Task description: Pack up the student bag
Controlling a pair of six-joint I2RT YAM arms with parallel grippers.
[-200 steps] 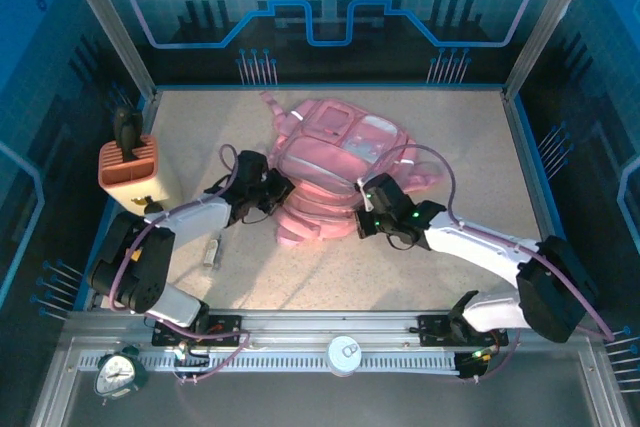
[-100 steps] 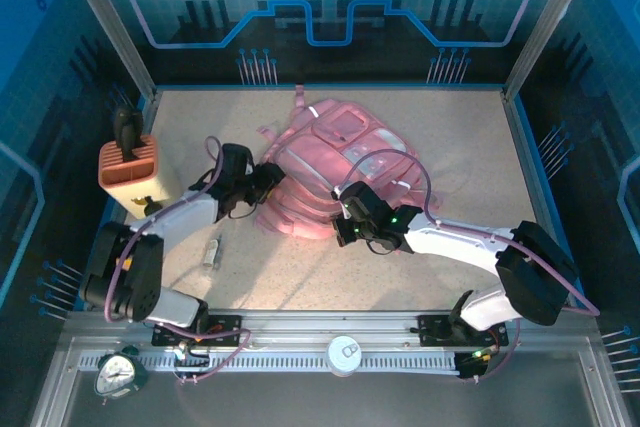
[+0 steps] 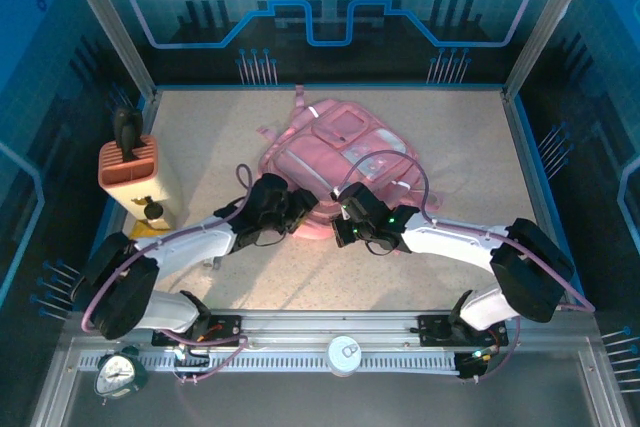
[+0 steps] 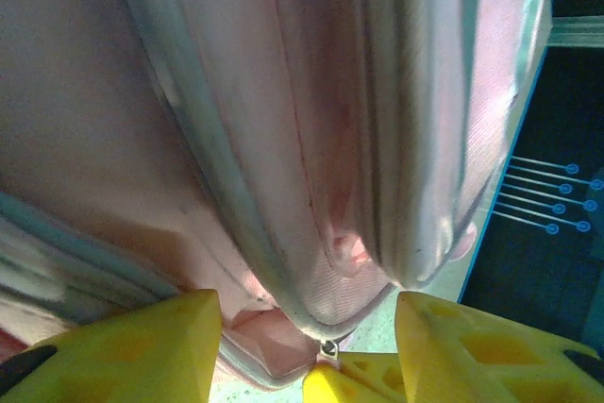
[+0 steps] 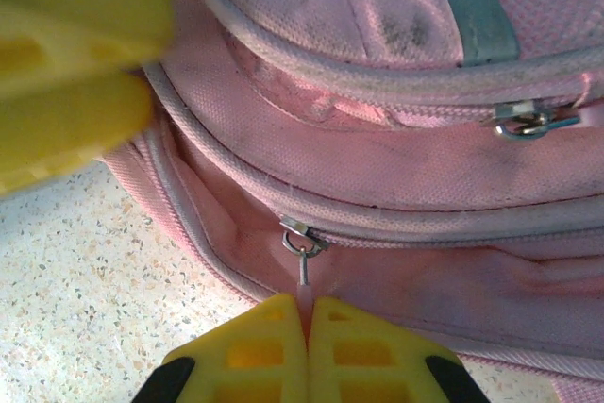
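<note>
right tool (image 5: pixel 307 313) pinching zip pull (image 5: pixel 303 266) of student bag (image 5: pixel 396 176); left tool (image 4: pixel 307 309) half-open beside it

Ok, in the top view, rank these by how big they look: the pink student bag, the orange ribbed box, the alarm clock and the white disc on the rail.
1. student bag
2. orange ribbed box
3. alarm clock and white disc: they look too alike to rank.

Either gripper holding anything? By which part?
The right gripper pinches the tab end of a zip pull on the student bag. The left gripper is open, holding nothing.
</note>
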